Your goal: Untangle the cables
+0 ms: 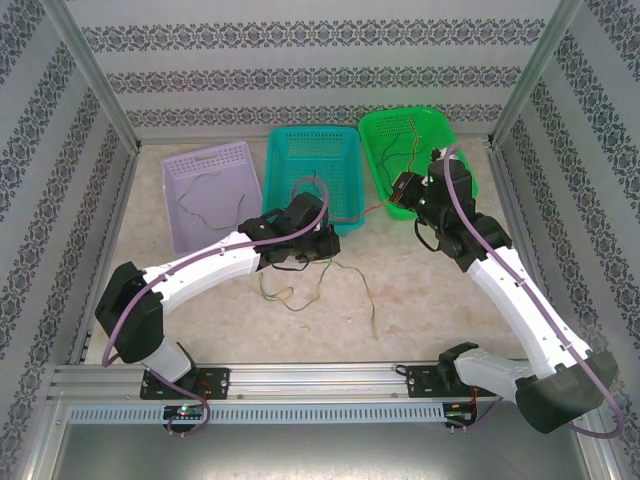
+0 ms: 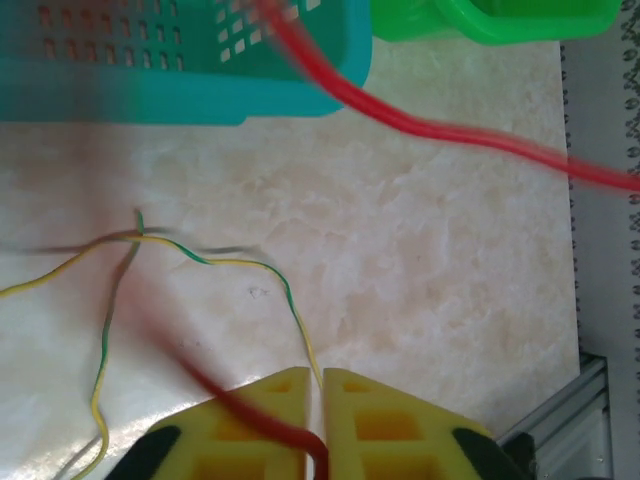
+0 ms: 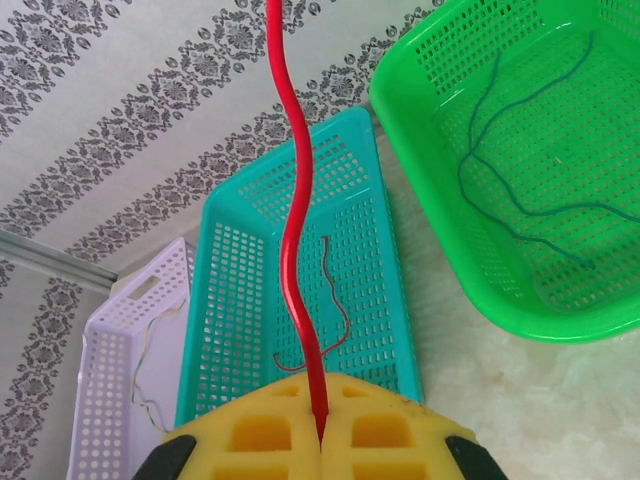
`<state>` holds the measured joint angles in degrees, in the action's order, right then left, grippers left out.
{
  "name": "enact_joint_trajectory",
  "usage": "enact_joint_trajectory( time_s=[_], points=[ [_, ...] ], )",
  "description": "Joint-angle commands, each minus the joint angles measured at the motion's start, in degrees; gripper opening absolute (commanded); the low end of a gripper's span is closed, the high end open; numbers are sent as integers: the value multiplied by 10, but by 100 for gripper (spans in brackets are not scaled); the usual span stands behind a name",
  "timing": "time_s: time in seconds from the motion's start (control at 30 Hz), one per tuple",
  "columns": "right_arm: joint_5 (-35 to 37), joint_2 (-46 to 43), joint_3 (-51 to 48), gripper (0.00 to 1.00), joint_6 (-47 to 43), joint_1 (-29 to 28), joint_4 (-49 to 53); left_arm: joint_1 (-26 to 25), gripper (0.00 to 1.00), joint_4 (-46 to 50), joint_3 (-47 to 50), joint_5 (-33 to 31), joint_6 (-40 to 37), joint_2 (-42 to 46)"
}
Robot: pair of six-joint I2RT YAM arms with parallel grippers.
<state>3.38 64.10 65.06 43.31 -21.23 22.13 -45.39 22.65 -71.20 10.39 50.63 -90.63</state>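
bench (image 1: 430, 300) of pale marbled stone took up the middle of the top view. three baskets sat side by side along its far edge: a purple basket (image 1: 180, 225) at upper left, a teal basket (image 1: 275, 180) at centre and a green basket (image 1: 380, 135) at upper right. the left tool (image 2: 315, 378), at the bottom centre of its wrist view, had its yellow fingers pressed together on a red cable (image 2: 450, 135). the right tool (image 3: 322, 385) was clamped tight on the same red cable, which ran between the two past the teal basket's near right corner. yellow-green cables (image 1: 290, 295) lay loose on the bench below centre. a dark green cable (image 3: 520, 220) lay in the green basket, a thin red strand (image 3: 335, 300) in the teal one, and a pale strand (image 1: 205, 195) in the purple one.
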Motion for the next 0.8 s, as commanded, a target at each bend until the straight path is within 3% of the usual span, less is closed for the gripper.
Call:
enact_joint_trajectory(
  time_s=[0.0,0.2,0.43,0.53,0.77],
  points=[
    [3,-9,12,0,-12,6,5,-4,0,1,-5,-10,-14,13],
    [-8,17,49,0,-94,59,-10,-5,0,31,37,51,-92,47],
    [-104,110,139,0,-224,141,-46,-49,0,138,55,151,-269,71],
    [-131,158,191,0,-297,152,-33,-85,0,188,45,152,-332,63],
    [-192,221,250,0,-297,206,-61,-151,0,256,43,88,-410,35]
  ],
)
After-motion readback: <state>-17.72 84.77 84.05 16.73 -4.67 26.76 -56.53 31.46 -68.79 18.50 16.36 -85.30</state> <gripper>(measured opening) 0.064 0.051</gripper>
